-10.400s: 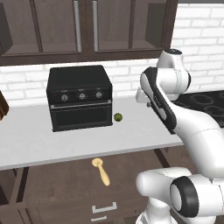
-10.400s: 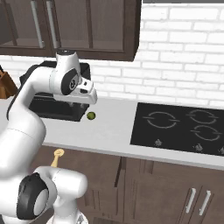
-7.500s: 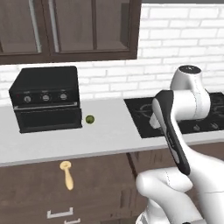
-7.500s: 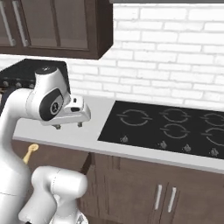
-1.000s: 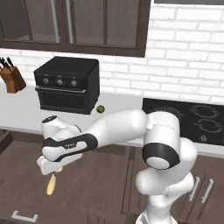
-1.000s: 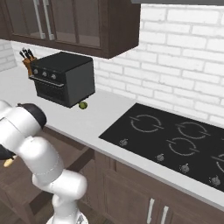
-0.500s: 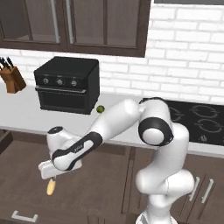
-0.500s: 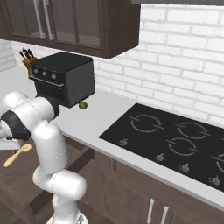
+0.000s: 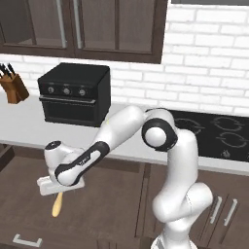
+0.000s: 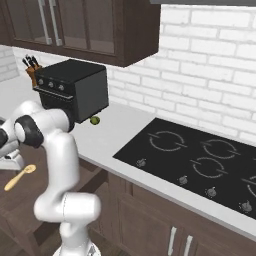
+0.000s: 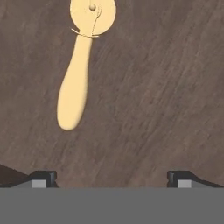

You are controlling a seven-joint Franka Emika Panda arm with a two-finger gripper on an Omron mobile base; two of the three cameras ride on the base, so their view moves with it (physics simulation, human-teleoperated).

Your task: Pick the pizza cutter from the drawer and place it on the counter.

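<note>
Approach step: end effector (image 11: 112,177) released, fingers spread above pizza cutter (image 11: 78,65) lying flat in drawer (image 11: 166,87); next, shift over handle, descend, clamp

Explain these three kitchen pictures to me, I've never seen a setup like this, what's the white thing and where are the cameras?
The white thing is a robot arm with a two-finger gripper at its end, standing in a computer-rendered kitchen. Two pictures come from cameras on its base, looking forward from behind its left and right. The third comes from a camera on the hand, looking straight down. On the counter sit a black oven, a knife block and a small green fruit, beside a stovetop. The arm reaches down into an open drawer, where a tan pizza cutter lies flat. The fingers are spread apart and hold nothing; the cutter lies off to one side of them.
</note>
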